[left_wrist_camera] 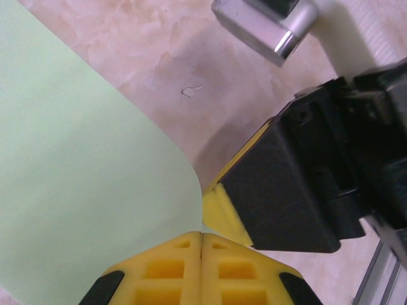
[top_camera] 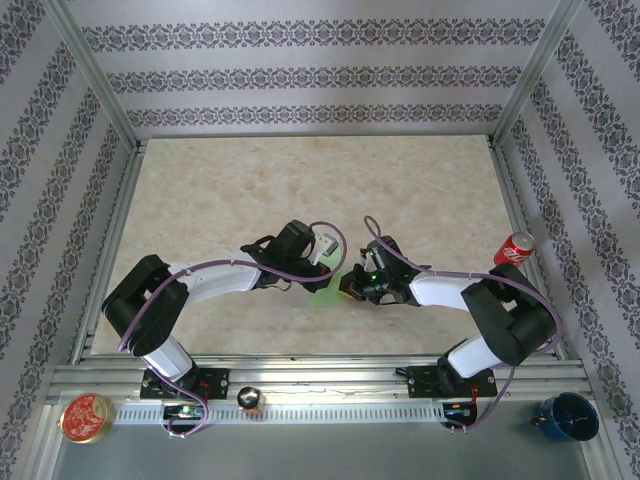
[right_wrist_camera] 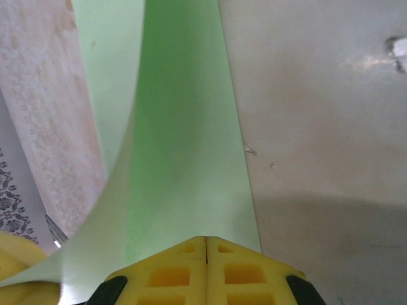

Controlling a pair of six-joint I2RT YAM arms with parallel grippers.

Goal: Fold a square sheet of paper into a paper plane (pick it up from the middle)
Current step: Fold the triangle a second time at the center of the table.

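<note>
pale-green paper (left_wrist_camera: 76, 190) runs out ahead of both sets of jaws, bowed into a loose curve rather than a crease, and seems raised off the table (left_wrist_camera: 191, 57). the left gripper (left_wrist_camera: 201, 238) has its yellow pads pressed flat together with no gap. the paper's rounded bend meets the seam between them, so it looks pinched right at the edge. the right gripper (right_wrist_camera: 206, 241) is likewise fully closed on the paper, which rises straight ahead of its tips as a long curved trough. the two grippers sit tip to tip, almost touching, with the paper between and just ahead of them.

to do this fold well, i judge the two pinches should draw apart along the fold line until the paper is taut, then go down to the table to set a sharp crease. the left hold looks shallow, so a jerk could slip it free. the edges should be matched before flattening, or the fold will come out skewed.
</note>
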